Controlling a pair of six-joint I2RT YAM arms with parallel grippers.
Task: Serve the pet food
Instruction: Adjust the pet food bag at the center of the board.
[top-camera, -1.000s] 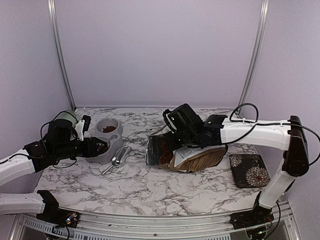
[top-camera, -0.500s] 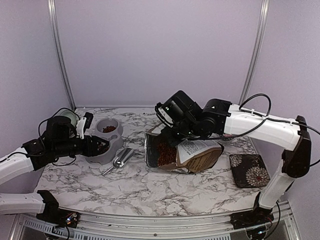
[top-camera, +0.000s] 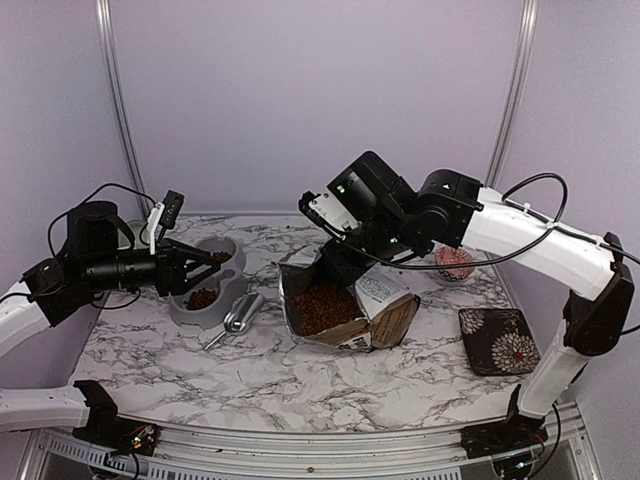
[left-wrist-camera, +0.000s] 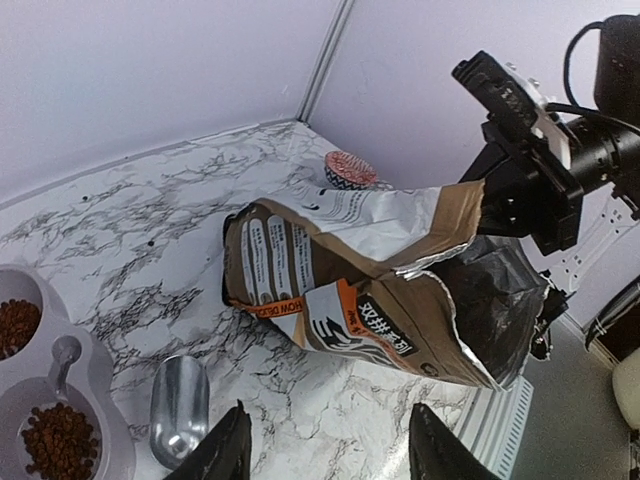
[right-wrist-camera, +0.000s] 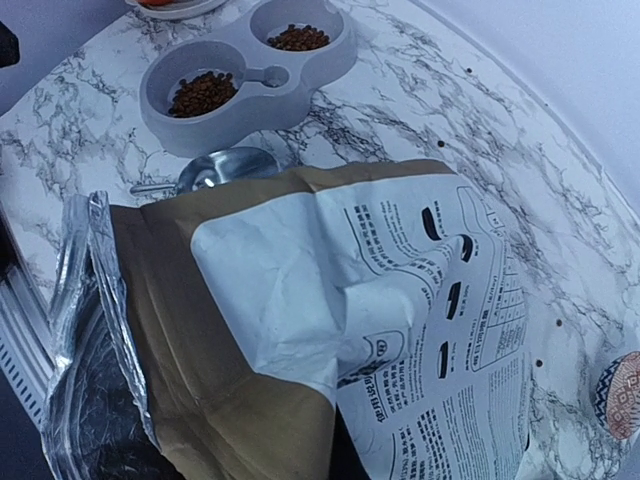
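The worktop (top-camera: 300, 385) is white marble with grey-black veins. The bag (left-wrist-camera: 330, 265) is brown and white with black print, an orange band and a silver foil lining. The kibble (top-camera: 320, 308) is reddish-brown. The feeder (right-wrist-camera: 240, 115) is pale grey and the scoop (left-wrist-camera: 180, 405) silver. The bowl (top-camera: 455, 262) near the far right corner is red-patterned. The pad (top-camera: 498, 340) at the right edge is dark with white flowers.

A brown-and-white printed dog-food bag (top-camera: 385, 305) rests in the middle of the marble-patterned counter (top-camera: 300, 390), with its open end raised and turned toward the near left. To its left a metal scoop (top-camera: 240, 312) lies just beside a grey double feeder (right-wrist-camera: 250, 108). A small red-patterned bowl (top-camera: 455, 262) stands behind the bag on the right, and a dark square mat with white flowers (top-camera: 499, 340) lies flat on the right, apart from the bag.
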